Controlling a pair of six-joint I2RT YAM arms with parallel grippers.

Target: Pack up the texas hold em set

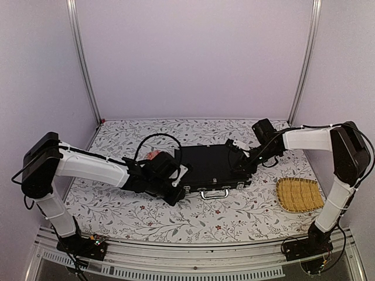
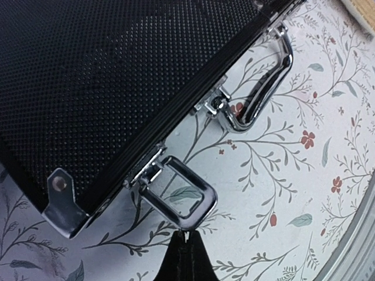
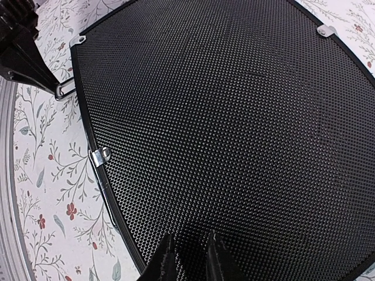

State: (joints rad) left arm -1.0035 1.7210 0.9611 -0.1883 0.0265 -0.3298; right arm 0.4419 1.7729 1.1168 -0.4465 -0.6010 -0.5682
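Note:
The black briefcase lies closed in the middle of the table, its silver handle facing the near edge. My left gripper is at the case's front left corner. In the left wrist view it is shut, and its tips touch the outer edge of a silver latch loop that sticks out from the case; the handle is further along. My right gripper is over the right end of the lid; its fingertips stand almost together, with nothing between them. Chips, disc and cards are hidden.
A yellow woven tray lies at the near right of the flowered tablecloth. A small pink thing shows behind the left arm. The left arm's end shows at the case's far corner in the right wrist view.

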